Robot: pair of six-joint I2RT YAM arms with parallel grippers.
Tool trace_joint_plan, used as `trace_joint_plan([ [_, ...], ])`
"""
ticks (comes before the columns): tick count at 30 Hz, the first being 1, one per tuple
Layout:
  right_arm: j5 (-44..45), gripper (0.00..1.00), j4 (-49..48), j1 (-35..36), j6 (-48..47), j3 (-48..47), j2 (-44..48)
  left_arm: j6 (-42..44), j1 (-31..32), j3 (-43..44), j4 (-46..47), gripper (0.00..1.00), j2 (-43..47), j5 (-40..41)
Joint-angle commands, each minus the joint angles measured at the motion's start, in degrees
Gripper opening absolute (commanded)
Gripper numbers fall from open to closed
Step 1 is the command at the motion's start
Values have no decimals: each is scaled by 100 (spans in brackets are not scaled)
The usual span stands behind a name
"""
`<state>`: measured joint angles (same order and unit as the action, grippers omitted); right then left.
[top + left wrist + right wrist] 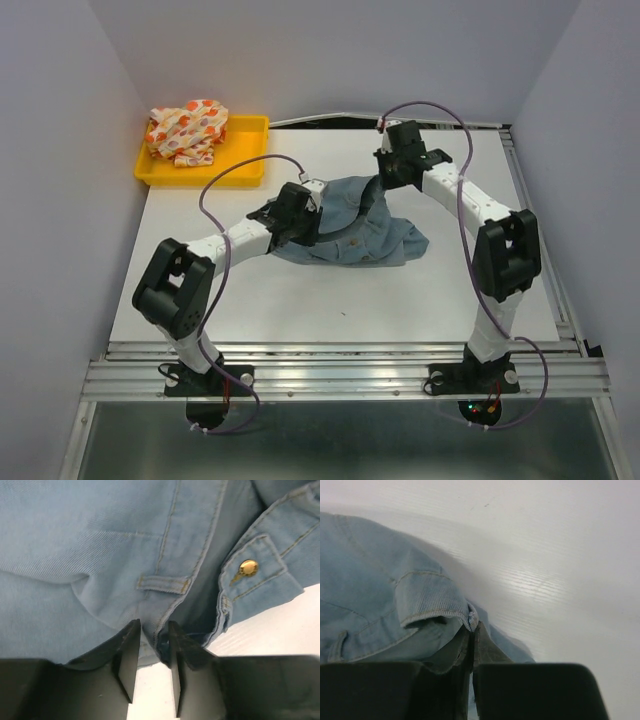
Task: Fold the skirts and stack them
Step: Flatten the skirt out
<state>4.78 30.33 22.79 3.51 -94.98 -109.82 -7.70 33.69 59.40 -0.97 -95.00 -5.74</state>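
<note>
Your denim skirt [365,235] lies crumpled at the middle of the table [300,310], between the two arms. The spotted skirt [187,130] sits bunched in the yellow tray [245,140] at the upper left of the top view, well apart from both claws.

Your left claw [153,629] is at the bottom middle of its wrist view. Its fingers stand a narrow gap apart, and the skirt's edge dips in between the tips, with white table showing through the gap lower down. You cannot tell whether the tips press the cloth. Just above them is a belt loop [164,584], and a brass button [248,568] sits toward the upper right.

Your right claw [472,630] has its fingers together, clamped on a fold of the denim skirt at the bottom middle of its wrist view. The rest of the denim spreads to the left of that frame.

From above, the left claw meets the skirt's left edge and the right claw its upper right corner.
</note>
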Motion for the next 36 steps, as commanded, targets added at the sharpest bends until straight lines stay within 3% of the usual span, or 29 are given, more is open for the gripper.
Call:
trace_joint_plan([
  [1, 401, 1, -229, -441, 124, -302, 417, 321, -257, 405, -640, 18, 0, 29],
  [2, 445, 1, -229, -494, 89, -363, 452, 383, -310, 493, -841, 2, -18, 64],
  [3, 489, 1, -229, -494, 71, -389, 479, 445, -380, 607, -939, 0, -45, 134],
  [9, 972, 1, -273, -951, -455, -741, 768, 1418, -1171, 2328, -1510, 0, -10, 784],
  [14, 1201, 1, -326, -1241, -1123, -1733, 813, 2518, -1348, 4601, -2055, 0, -176, 1145],
  [18, 1289, 1, -299, -1241, -1826, -2419, 997, 3143, -1339, 5415, -2100, 0, -72, 1443],
  [22, 1359, 1, -159, -1241, -2808, -2605, 1287, 3591, -1251, 5223, -1916, 0, 271, 1830],
  [27, 781, 1, 323, -1241, -3549, -2368, 1692, 4356, -962, 3836, -985, 0, 1088, 2576],
  [31, 164, 1, 1246, -1241, -4006, -2061, 1753, 4374, -707, 3097, -966, 0, 1527, 2568],
  [36, 787, 1, 1045, -1241, -4060, -2032, 1745, 3847, -732, 3068, -1272, 0, 1572, 2718],
])
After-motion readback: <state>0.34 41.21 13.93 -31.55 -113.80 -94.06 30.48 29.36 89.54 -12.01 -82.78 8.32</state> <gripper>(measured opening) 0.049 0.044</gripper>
